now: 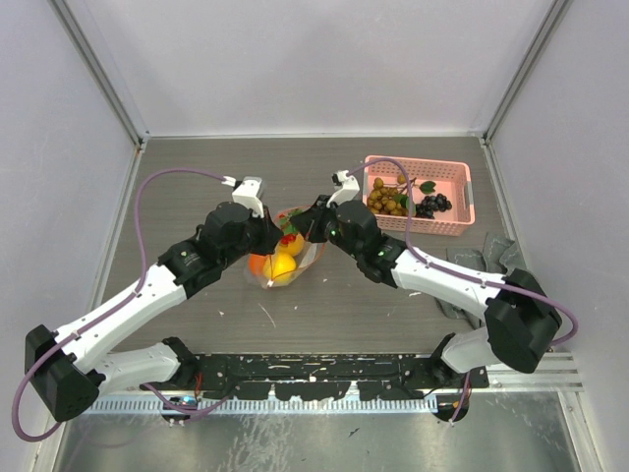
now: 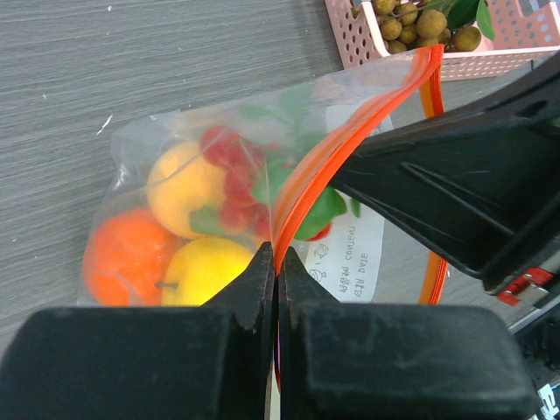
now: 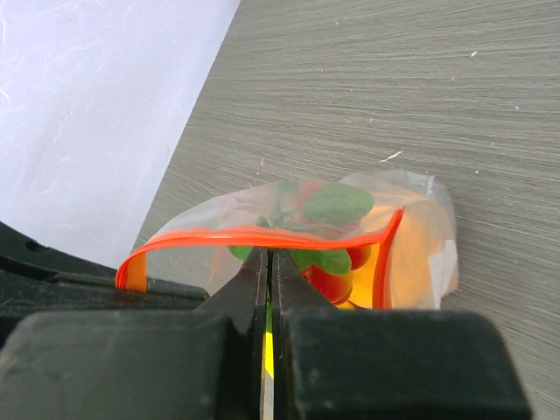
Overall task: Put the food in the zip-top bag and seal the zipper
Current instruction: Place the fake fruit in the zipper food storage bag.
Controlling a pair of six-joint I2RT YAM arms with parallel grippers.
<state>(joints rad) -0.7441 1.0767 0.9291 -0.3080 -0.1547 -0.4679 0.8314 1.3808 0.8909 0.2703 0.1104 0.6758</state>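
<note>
The clear zip-top bag [image 1: 313,258] lies mid-table between both arms. Inside it are a yellow round fruit [image 2: 203,271], an orange round fruit [image 2: 127,254], a second yellow-orange fruit [image 2: 182,182], red berries and green leaves. My left gripper [image 2: 276,260] is shut on the red-orange zipper [image 2: 350,131] at one end of the mouth. My right gripper [image 3: 268,259] is shut inside the bag's open mouth, at the green leaves. The strip bows, and the mouth gapes at the far end. The bunch of small brown balls [image 1: 386,201] lies in the pink basket.
The pink lattice basket [image 1: 462,192] stands at the back right and also holds dark grapes [image 1: 433,205]. A grey cloth [image 1: 496,258] lies crumpled at the right edge. White walls close in the table on three sides.
</note>
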